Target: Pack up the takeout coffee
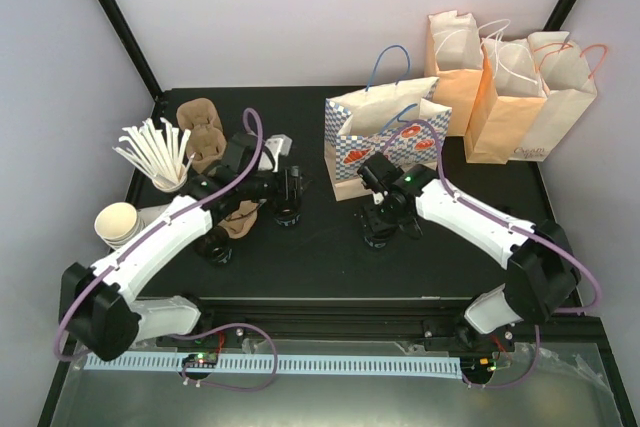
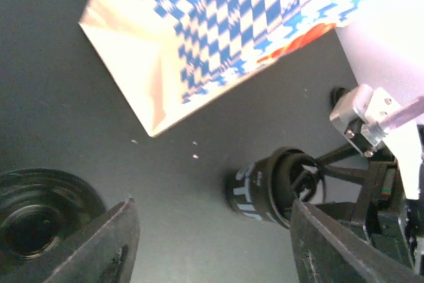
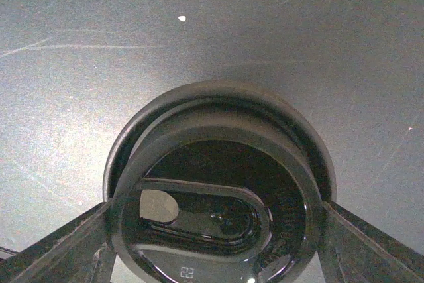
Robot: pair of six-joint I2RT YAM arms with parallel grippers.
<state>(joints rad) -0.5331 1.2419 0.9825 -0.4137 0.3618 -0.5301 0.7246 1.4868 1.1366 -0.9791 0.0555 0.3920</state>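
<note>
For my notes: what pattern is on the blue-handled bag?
The bag has blue-and-white checks; left wrist view.

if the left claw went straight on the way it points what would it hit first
The left claw would likely meet bare table first; the blue-checked bag lies farther on. Depth is unclear.

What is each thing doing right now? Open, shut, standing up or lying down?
Takeout coffee: lid on, upright.
Right gripper: shut on the takeout coffee.
Left gripper: open, holding nothing.
Blue checkered bag: standing, top open.
Orange bags: standing.
Cream paper cups: stacked, lying sideways.
</note>
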